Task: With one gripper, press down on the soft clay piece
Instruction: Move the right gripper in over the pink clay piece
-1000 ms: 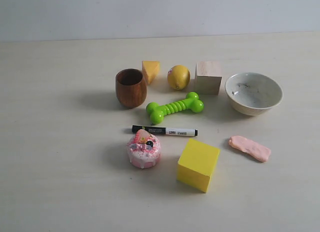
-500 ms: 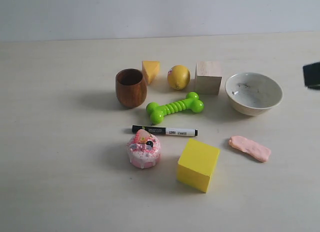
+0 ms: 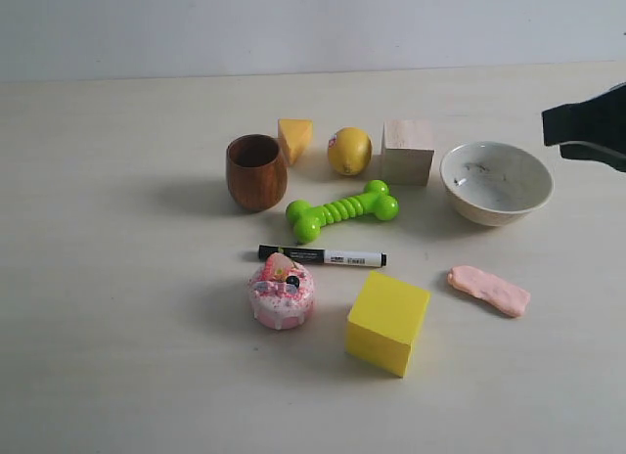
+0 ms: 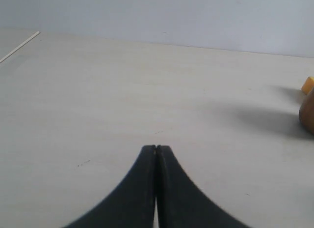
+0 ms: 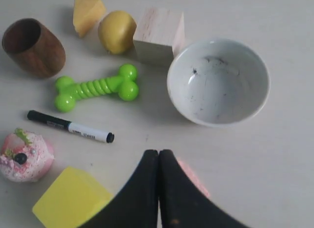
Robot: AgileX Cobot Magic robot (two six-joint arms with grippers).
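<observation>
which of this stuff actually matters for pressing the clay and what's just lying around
For the job: soft clay piece, right tool (shut).
Just lying about: wooden cup, cheese wedge, lemon, wooden block, bowl, green bone toy, marker, cake toy, yellow cube.

Soft clay piece (image 3: pixel 489 290) lies flat on the table (image 3: pixel 117 356), near the yellow block (image 3: pixel 387 322) but not touching. Black bit of the right arm (image 3: pixel 592 128) pokes in at the right edge by the white bowl (image 3: pixel 496 183), well clear of the clay.
</observation>
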